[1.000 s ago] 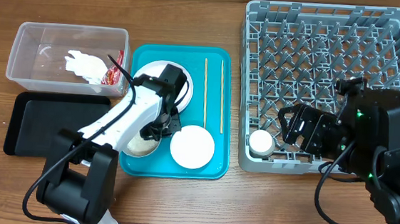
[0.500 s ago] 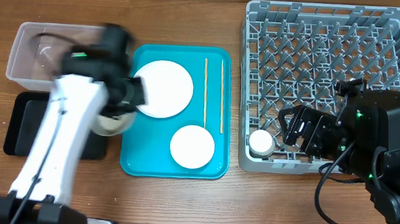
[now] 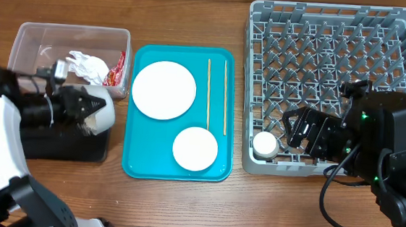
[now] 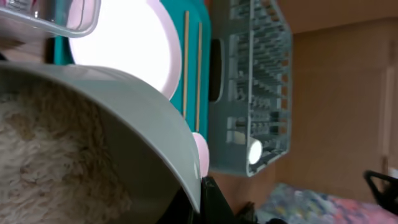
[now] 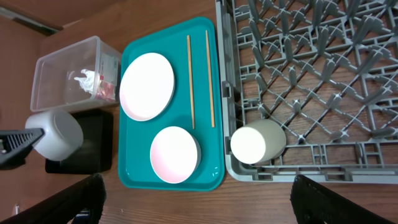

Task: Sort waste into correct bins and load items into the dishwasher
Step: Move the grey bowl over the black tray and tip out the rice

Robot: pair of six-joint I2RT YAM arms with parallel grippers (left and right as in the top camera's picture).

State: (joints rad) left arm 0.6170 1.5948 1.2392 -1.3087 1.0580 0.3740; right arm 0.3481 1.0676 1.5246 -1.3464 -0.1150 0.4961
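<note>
My left gripper [image 3: 87, 112] is shut on the rim of a white bowl [image 3: 102, 118] and holds it tipped on its side over the black tray [image 3: 62, 146]. The left wrist view shows the bowl [image 4: 124, 106] full of white rice [image 4: 43, 155], with the jaws [image 4: 202, 199] pinching its rim. The clear tub [image 3: 26, 49] holds the napkin [image 3: 85, 64] and the red wrapper [image 3: 117, 69]. The white plate [image 3: 163, 89], a second bowl [image 3: 195, 148] and two chopsticks [image 3: 208, 92] lie on the teal tray [image 3: 137, 168]. My right gripper [image 3: 299, 132] is open above the small cup [image 3: 264, 144], which sits in the grey rack [image 3: 332, 37].
The teal tray lies between the two bins and the rack. In the right wrist view the cup [image 5: 255, 142] sits in the rack's front left corner, and bare wooden table [image 5: 249, 199] runs along the front edge.
My left arm lifted the rice bowl off the teal tray and swung it left to above the black tray. The right arm has not moved.
</note>
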